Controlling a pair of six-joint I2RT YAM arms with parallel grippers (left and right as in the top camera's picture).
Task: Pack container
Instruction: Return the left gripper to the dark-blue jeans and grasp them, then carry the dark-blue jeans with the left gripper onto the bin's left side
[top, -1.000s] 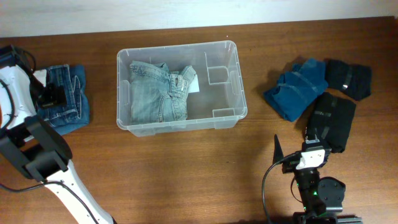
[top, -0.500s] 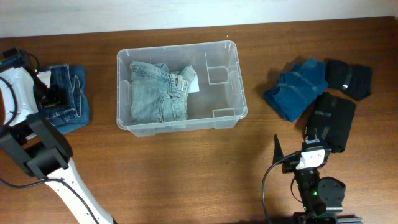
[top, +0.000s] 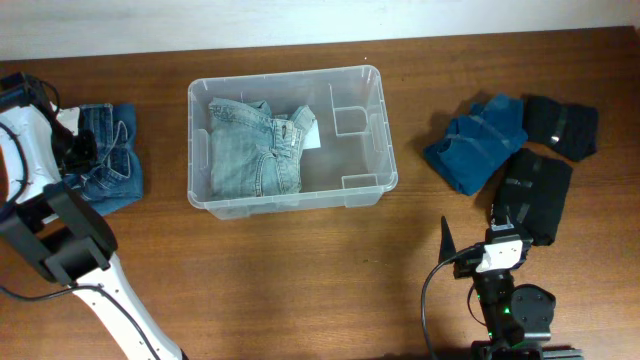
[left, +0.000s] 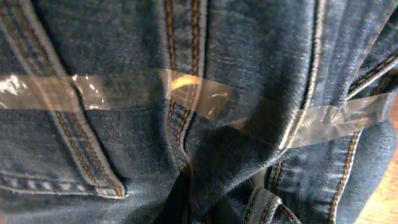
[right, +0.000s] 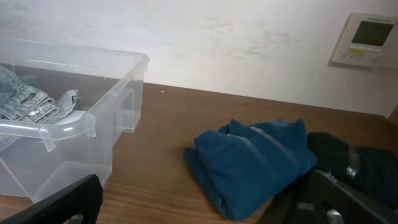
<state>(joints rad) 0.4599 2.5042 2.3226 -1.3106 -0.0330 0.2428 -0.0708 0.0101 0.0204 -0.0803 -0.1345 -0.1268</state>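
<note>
The clear plastic container (top: 290, 203) stands on the table at centre left, with folded light-wash jeans (top: 250, 150) lying in its left half. To its left a folded pair of dark blue jeans (top: 105, 165) rests on the table. My left gripper (top: 78, 150) is down on that pair and shut on a bunched fold of the denim (left: 205, 180). Denim fills the left wrist view, with the dark fingertips showing at the bottom centre. My right gripper (right: 205, 208) hovers open near the table's front right, empty, facing a folded blue garment (right: 255, 162).
A strip of clear tape (left: 205, 99) runs across the dark jeans. Right of the container lie the blue garment (top: 478, 140) and two black folded garments (top: 560, 125), (top: 535, 190). A wall control panel (right: 367, 38) hangs behind the table.
My left gripper has closed on the dark blue jeans, and the pile has bunched and shifted slightly. The right arm has not moved.
</note>
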